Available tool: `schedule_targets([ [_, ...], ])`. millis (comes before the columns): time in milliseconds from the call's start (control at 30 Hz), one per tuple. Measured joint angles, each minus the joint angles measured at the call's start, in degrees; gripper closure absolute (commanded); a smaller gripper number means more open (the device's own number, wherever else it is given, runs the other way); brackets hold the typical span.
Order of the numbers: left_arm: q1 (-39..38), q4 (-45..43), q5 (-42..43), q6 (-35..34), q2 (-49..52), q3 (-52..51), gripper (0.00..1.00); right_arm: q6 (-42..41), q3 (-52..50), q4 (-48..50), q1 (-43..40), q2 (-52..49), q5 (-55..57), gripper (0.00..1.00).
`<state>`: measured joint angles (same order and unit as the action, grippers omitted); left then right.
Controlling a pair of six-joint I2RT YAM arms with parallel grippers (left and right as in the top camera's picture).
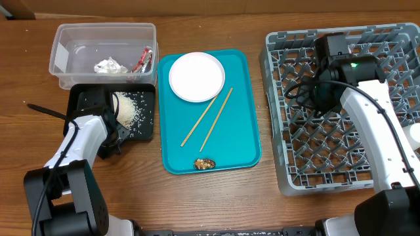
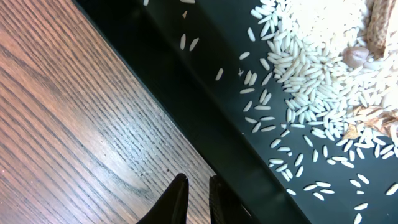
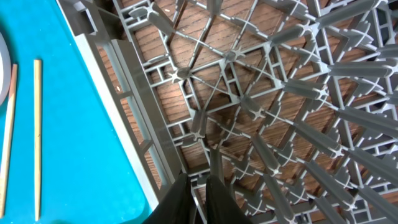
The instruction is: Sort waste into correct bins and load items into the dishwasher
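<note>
Overhead puts the chopsticks (image 1: 207,120) mid-counter on the teal tray (image 1: 239,137), long axis running near-left to far-right, roughly between my arms; right gripper (image 3: 198,186), fingers pressed together and empty, hangs over the dish rack (image 1: 295,164) to their right, left gripper (image 2: 196,193) slightly open by the black tray (image 2: 186,87)

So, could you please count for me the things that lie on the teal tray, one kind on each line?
On the teal tray:
White plate: 1
Chopsticks: 2
Brown food scrap: 1
Total: 4
</note>
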<state>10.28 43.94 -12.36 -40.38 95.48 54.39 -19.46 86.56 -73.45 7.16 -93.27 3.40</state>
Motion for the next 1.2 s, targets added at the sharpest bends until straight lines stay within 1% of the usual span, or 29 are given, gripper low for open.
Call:
schedule_targets([
  [100, 0.0, 0.02, -0.13, 0.17, 0.0, 0.02, 0.84, -0.04, 0.0, -0.09, 0.0, 0.0, 0.0, 0.87],
  [133, 0.0, 0.81, -0.15, 0.35, 0.0, 0.31, 0.84, -0.02, 0.0, -0.07, 0.0, 0.0, 0.02, 0.85],
  [200, 0.0, 2.84, -0.24, 0.52, 0.0, 1.57, 0.84, 0.0, 0.0, -0.11, 0.0, 0.0, 0.02, 0.75],
  [233, 0.0, 4.72, -0.33, 0.72, 0.0, 2.93, 0.83, -0.07, 0.0, -0.15, 0.0, 0.0, 0.02, 0.67],
  [267, 0.0, 5.79, -0.33, 0.96, -0.02, 4.39, 0.82, -0.02, 0.0, -0.17, 0.0, 0.0, 0.0, 0.63],
  [333, -0.02, 9.29, -0.33, 1.44, 0.0, 7.65, 0.8, -0.02, 0.0, 0.2, 0.0, 0.0, 0.0, 0.59],
  [367, -0.02, 11.56, -0.31, 1.51, 0.0, 9.55, 0.76, 0.04, 0.0, 0.72, 0.0, 0.0, 0.02, 0.52],
  [400, 0.0, 13.44, -0.33, 1.55, 0.0, 11.82, 0.7, 0.02, 0.0, 1.6, 0.0, 0.0, 0.0, 0.49],
  [433, 0.0, 14.34, -0.24, 1.7, -0.02, 13.51, 0.59, 0.28, 0.0, 2.95, 0.0, 0.0, -0.07, 0.46],
  [467, 0.0, 15.78, 0.42, 1.9, -0.02, 15.54, 0.47, 0.33, 0.0, 4.83, 0.0, 0.0, -0.39, 0.45],
  [500, 0.0, 16.31, 1.29, 2.6, -0.22, 16.72, 0.39, 0.9, 0.0, 7.5, 0.0, 0.0, -1.55, 0.44],
  [533, 0.0, 16.33, 2.93, 3.3, -0.48, 17.94, 0.33, 1.79, 0.0, 11.04, 0.02, 0.0, -3.91, 0.44],
  [567, -0.02, 16.31, 4.98, 4.28, -0.94, 18.95, 0.29, 2.73, 0.0, 14.1, 0.24, 0.0, -6.43, 0.43],
  [667, 0.0, 16.33, 9.07, 6.08, -2.05, 19.43, 0.25, 3.78, 0.02, 19.41, 3.02, -0.09, -10.14, 0.43],
  [800, 0.0, 17.92, 11.5, 7.32, -2.36, 19.5, 0.25, 4.83, 1.49, 20.37, 9.4, -1.55, -12.0, 0.43],
  [900, 0.0, 18.47, 12.04, 7.8, -2.36, 19.5, 0.25, 5.57, 5.73, 20.94, 14.82, -6.08, -12.85, 0.43],
  [967, 0.0, 18.51, 12.61, 7.96, -2.36, 19.5, 0.25, 5.73, 7.1, 24.35, 16.87, -8.74, -12.26, 0.43],
  [1033, -0.02, 18.73, 12.83, 7.98, -2.36, 19.5, 0.25, 5.6, 7.54, 28.3, 18.05, -11.06, -10.67, 0.43],
  [1067, 0.0, 18.91, 12.85, 7.98, -2.36, 19.5, 0.24, 5.25, 7.61, 31.15, 18.51, -13.29, -8.98, 0.38],
  [1200, -0.02, 19.08, 13.07, 8.0, -2.36, 19.5, 0.24, 4.02, 7.82, 36.83, 18.34, -19.28, -6.84, 0.37],
])
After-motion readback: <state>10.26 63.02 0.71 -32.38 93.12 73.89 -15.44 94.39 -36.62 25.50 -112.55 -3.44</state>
